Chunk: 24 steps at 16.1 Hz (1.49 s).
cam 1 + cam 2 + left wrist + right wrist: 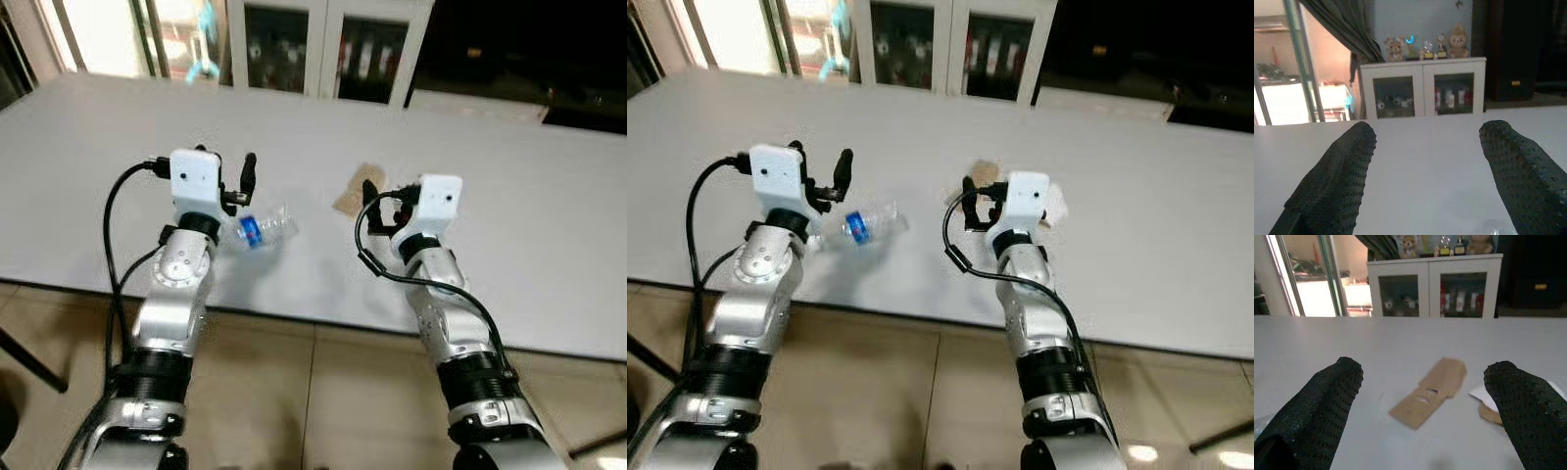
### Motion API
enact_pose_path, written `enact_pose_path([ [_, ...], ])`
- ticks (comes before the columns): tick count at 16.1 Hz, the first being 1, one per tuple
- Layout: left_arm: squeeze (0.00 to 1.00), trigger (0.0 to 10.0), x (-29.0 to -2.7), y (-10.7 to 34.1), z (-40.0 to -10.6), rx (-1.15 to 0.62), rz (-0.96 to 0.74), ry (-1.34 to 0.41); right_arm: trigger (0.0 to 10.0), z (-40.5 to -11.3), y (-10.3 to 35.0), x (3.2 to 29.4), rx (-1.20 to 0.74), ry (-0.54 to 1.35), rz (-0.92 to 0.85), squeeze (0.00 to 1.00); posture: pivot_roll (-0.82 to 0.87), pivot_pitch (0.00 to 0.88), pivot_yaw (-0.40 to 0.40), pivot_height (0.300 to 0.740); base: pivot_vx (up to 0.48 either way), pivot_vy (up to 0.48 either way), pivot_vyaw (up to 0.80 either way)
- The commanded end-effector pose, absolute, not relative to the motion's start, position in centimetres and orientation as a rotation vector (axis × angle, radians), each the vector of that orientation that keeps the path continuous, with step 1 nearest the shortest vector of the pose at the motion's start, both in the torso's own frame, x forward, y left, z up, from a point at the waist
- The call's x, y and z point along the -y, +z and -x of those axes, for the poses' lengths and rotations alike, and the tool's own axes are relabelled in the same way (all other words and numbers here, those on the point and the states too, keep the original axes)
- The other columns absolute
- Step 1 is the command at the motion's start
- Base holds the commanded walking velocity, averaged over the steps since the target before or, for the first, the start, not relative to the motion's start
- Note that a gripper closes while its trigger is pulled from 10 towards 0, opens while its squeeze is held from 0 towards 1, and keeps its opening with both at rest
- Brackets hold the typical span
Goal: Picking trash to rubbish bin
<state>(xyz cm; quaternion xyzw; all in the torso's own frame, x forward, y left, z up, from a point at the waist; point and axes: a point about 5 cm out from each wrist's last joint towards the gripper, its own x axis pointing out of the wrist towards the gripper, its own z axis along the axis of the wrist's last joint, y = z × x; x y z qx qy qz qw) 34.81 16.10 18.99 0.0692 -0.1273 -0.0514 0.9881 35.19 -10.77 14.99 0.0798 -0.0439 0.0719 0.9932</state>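
White table (509,186) used as landmark. Plastic bottle (263,229) with blue label lay on its side on the table near the front edge, just beside the left gripper (233,181), slightly ahead and toward the robot's right of it. Bottle's long axis ran diagonally, one end toward the left wrist, other end pointing out toward table centre. Left gripper hovered over the table with its fingers (1337,181) spread wide, nothing between them. Brown cardboard scrap (1429,392) lay flat further in on the table, straight ahead of the right gripper (1425,431), long axis slanting away; a white paper bit (1480,394) just beside it. Right gripper also wide apart, empty, over the front part of the table. Judgement: left arm nearer the bottle, right arm nearer the cardboard; the left would likely need to turn right and drop down to straddle the bottle across its short side
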Motion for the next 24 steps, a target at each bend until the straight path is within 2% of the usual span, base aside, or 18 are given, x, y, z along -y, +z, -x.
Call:
enact_pose_path([
  [1, 0.0, 10.0, -16.0, 19.1, -34.9, 0.246, -0.165, -0.132, 10.0, -35.3, 15.2, 10.9, 0.086, 0.137, -0.168, 0.0, 0.02, 0.05, -0.08, 0.74, 0.0, 0.0, 0.0],
  [12, 0.0, 10.0, -16.5, 17.9, -35.1, 0.176, -0.176, -0.148, 10.0, -35.3, 15.1, 10.9, 0.081, 0.142, -0.159, 0.0, 0.01, 0.052, -0.079, 0.74, 0.0, 0.0, 0.0],
  [13, 0.87, 10.0, -16.6, 17.9, -35.1, 0.172, -0.183, -0.157, 10.0, -35.3, 15.1, 10.9, 0.08, 0.142, -0.158, 0.0, 0.01, 0.053, -0.077, 0.74, 0.0, 0.0, 0.0],
  [14, 1.0, 10.0, -16.7, 18.1, -34.9, 0.174, -0.154, -0.195, 10.0, -35.3, 15.1, 10.9, 0.079, 0.139, -0.161, 0.0, 0.01, 0.053, -0.076, 0.74, 0.0, 0.0, 0.0],
  [18, 1.0, 10.0, -17.4, 18.3, -34.5, 0.169, -0.166, -0.232, 10.0, -35.2, 15.0, 10.9, 0.075, 0.142, -0.163, 0.0, 0.02, 0.053, -0.074, 0.74, 0.0, 0.0, 0.0],
  [21, 1.0, 10.0, -18.1, 19.0, -34.5, 0.143, -0.202, -0.341, 10.0, -35.2, 15.0, 10.8, 0.072, 0.148, -0.16, 0.0, 0.02, 0.054, -0.078, 0.74, 0.0, 0.0, 0.0],
  [22, 0.87, 10.0, -18.5, 19.2, -34.5, 0.118, -0.256, -0.413, 10.0, -35.3, 15.0, 10.7, 0.071, 0.154, -0.158, 0.0, 0.02, 0.054, -0.077, 0.74, 0.0, 0.0, 0.0],
  [23, 0.0, 10.0, -19.7, 19.2, -34.7, 0.07, -0.327, -0.486, 10.0, -35.3, 15.0, 10.7, 0.069, 0.161, -0.158, 0.0, 0.02, 0.052, -0.072, 0.74, 0.0, 0.0, 0.0],
  [24, 0.0, 10.0, -20.9, 19.3, -34.9, 0.019, -0.384, -0.537, 10.0, -35.3, 14.9, 10.6, 0.066, 0.168, -0.156, 0.0, 0.02, 0.052, -0.069, 0.74, 0.0, 0.0, 0.0],
])
